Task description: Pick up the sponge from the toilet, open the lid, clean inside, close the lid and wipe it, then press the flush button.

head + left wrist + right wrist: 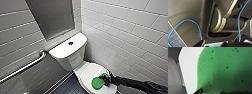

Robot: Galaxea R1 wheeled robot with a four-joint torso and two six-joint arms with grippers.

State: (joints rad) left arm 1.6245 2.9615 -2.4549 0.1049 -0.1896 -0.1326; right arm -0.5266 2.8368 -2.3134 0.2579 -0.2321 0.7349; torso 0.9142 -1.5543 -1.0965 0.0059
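Against the corner, walls: glossy white rectangular wall tiles point(130, 30) on two sides, with a recessed flat grey panel point(52, 17) above the tank.
Floor: dark, small-tiled floor point(67, 87) beside the bowl; its grid also shows in the left wrist view point(174, 40).
Toilet: white glossy ceramic toilet point(71, 58) with a boxy, flat-topped tank, set into the corner.
Grab bar: straight metal rail point(25, 66) on the wall beside the tank.
Lid: glossy white oval hinged plastic lid point(86, 72), lying down over the bowl.
Right arm: black sleeved arm point(135, 83) reaching to the front part of the lid.
Sponge: bright green, thick, porous sponge point(97, 82) lying flat on the front of the lid; it looms large against the white surface in the right wrist view point(224, 69).
Right gripper: black gripper point(106, 79) open at the end of the sponge nearer the arm.
Left gripper: dark parts point(218, 44) close to the robot's own grey housing point(190, 15) and a blue cable point(199, 28); it is open.
Flush button: small round dark button point(70, 43) in the middle of the tank top, well apart from the sponge.
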